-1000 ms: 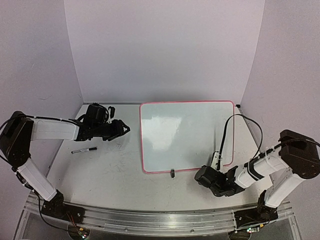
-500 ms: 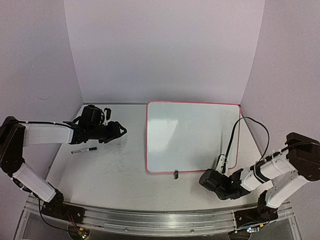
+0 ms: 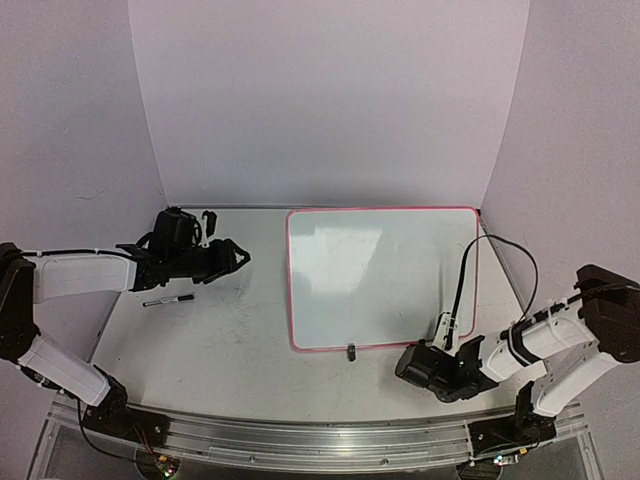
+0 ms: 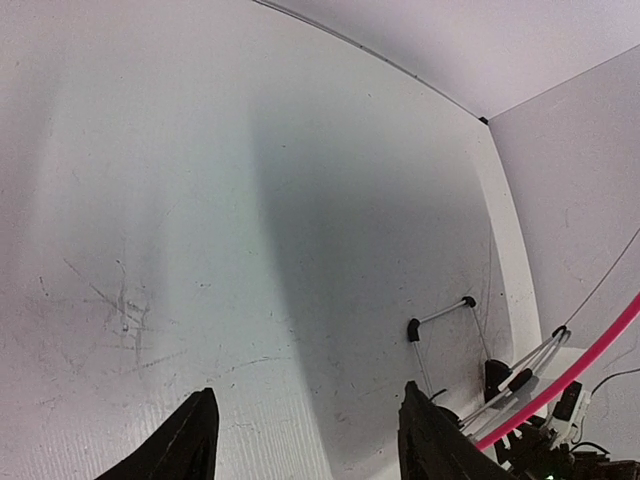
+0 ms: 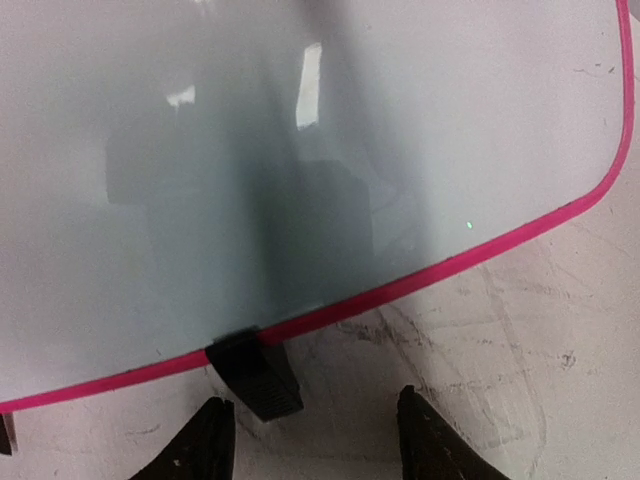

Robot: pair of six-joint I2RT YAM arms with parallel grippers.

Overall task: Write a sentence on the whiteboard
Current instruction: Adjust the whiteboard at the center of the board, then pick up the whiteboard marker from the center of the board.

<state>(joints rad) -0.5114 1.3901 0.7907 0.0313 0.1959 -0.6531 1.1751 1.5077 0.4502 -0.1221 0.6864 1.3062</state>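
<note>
The whiteboard [image 3: 380,275] lies flat on the table [image 3: 220,340] in the centre-right of the top view, its pink border running close to the back wall and the right-hand wall. Its face is blank and glossy. It looks like a thin, stiff, light sheet, so it would probably slide across the table under a pen's push and needs pinning or bracing. Since it lies flush, the rim is the only place to take hold, most easily at the small black clip [image 5: 255,375] that sticks out from the lower edge. The right gripper [image 5: 315,430] sits low at the lower right, just short of that edge. Its jaws are spread wide and hold nothing, with the clip just ahead of them, nearer the left finger. The left gripper [image 3: 238,256] hovers at the left middle of the top view, well apart from the board, its jaws also wide and empty. A black marker [image 3: 168,300] lies on the table just below it, not yet picked up.
</note>
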